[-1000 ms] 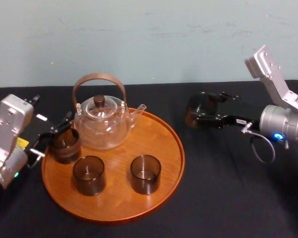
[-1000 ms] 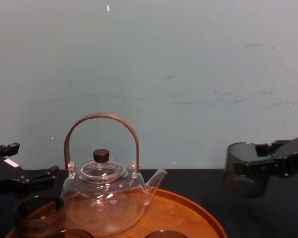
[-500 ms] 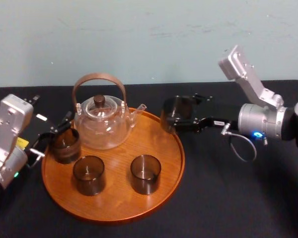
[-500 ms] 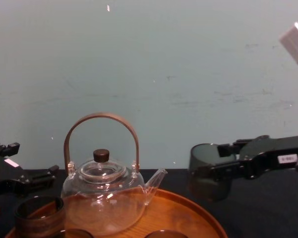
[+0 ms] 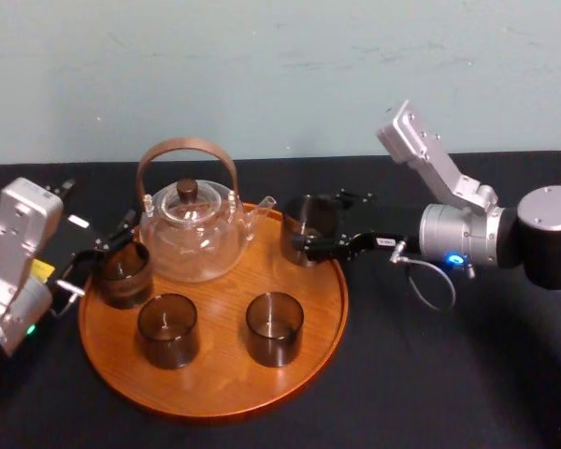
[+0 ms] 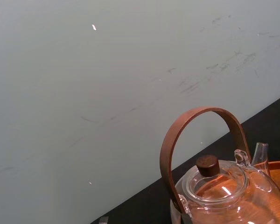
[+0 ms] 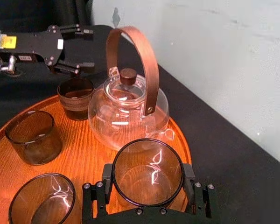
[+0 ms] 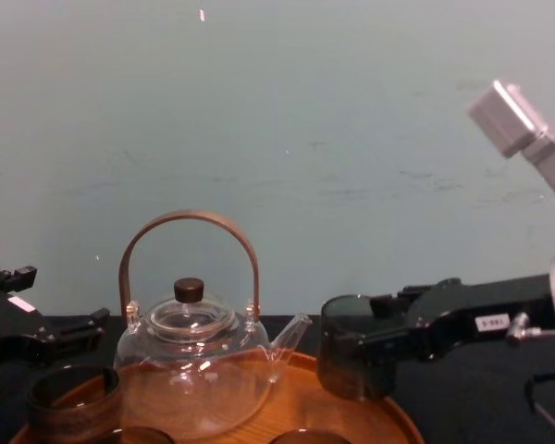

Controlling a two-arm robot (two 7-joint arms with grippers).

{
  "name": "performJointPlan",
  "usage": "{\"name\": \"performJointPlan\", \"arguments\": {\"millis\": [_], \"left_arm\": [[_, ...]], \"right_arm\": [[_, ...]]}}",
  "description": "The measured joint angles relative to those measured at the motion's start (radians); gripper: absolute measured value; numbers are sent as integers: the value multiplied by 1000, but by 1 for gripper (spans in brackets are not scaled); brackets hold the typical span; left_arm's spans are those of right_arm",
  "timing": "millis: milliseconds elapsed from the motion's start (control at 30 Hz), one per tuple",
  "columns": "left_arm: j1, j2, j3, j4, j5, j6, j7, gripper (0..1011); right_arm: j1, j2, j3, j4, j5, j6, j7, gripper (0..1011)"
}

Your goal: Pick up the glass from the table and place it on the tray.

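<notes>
— Head view first: where do we see the glass (image 5: pixel 304 220)?

— We see it at the far right part of the tray (image 5: pixel 215 385), over the rim, just beside the spout of the teapot (image 5: pixel 189 232). It stands upright, with the open side up.

— And what holds it?

— Our right gripper (image 5: pixel 323 227) reaches in from the right side, low over the black table (image 5: pixel 449 374). Its two fingers are closed around the glass, one on each side of the wall of the glass. In the right wrist view we see this well: the black fingers press on both sides of the round rim.

— Does the glass stand on the tray?

— We cannot tell this. In the chest view its bottom is at about the height of the rim, but whether it touches the wood is not clear.

— What else is on the tray?

— We count three other glasses (image 5: pixel 167 329). Two are at the near side, apart from each other. One is at the left, near the teapot.

— And our left arm?

— Our left gripper (image 7: pixel 84 49) is at the left edge of the tray, near that left glass. Its fingers are spread apart and they hold nothing.
</notes>
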Motion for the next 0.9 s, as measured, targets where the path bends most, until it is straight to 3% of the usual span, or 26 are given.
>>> {"name": "performJointPlan", "arguments": {"millis": [533,900], "left_arm": [[0,0,0,0,0,0,0,1001],[0,0,0,0,0,0,0,1001]], "right_arm": [[17,-50,-27,115,-12,-54,18,900],[25,-75,-33,164,-19,-63,25,900]]}}
